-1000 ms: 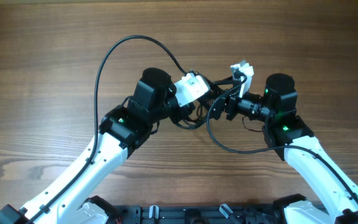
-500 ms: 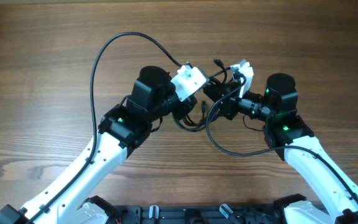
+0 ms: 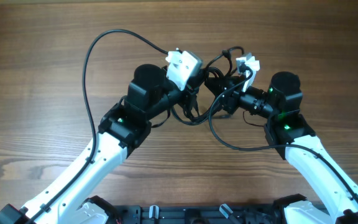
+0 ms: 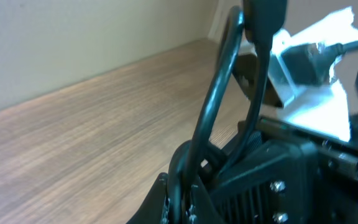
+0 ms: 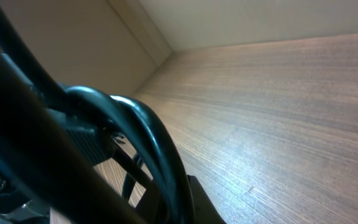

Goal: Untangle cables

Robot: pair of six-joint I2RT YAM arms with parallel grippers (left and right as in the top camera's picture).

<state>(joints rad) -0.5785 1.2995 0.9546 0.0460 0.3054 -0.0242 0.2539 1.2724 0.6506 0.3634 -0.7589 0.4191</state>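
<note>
The cables point(image 3: 211, 76) form a black tangle bunched between the two grippers at the table's middle, with a loop point(image 3: 188, 116) hanging toward the near side. My left gripper point(image 3: 196, 82) is shut on one cable. In the left wrist view that cord point(image 4: 213, 106) rises from between the closed fingers point(image 4: 180, 194). My right gripper point(image 3: 221, 94) faces it from the right and is shut on another cable. That cord point(image 5: 157, 140) curves down into the right gripper's closed jaws point(image 5: 178, 202). Plug ends are hard to tell apart in the knot.
A thick black arm wire point(image 3: 92, 56) arcs wide over the table's left half from the left gripper's white cap point(image 3: 183, 64). Another arm wire point(image 3: 232, 144) loops under the right gripper, near its white cap point(image 3: 248, 63). Bare wooden table point(image 3: 42, 93) surrounds both arms.
The right gripper has closed on a cable. The left gripper moved up in the overhead view with its cable, stretching the tangle toward the far side.
</note>
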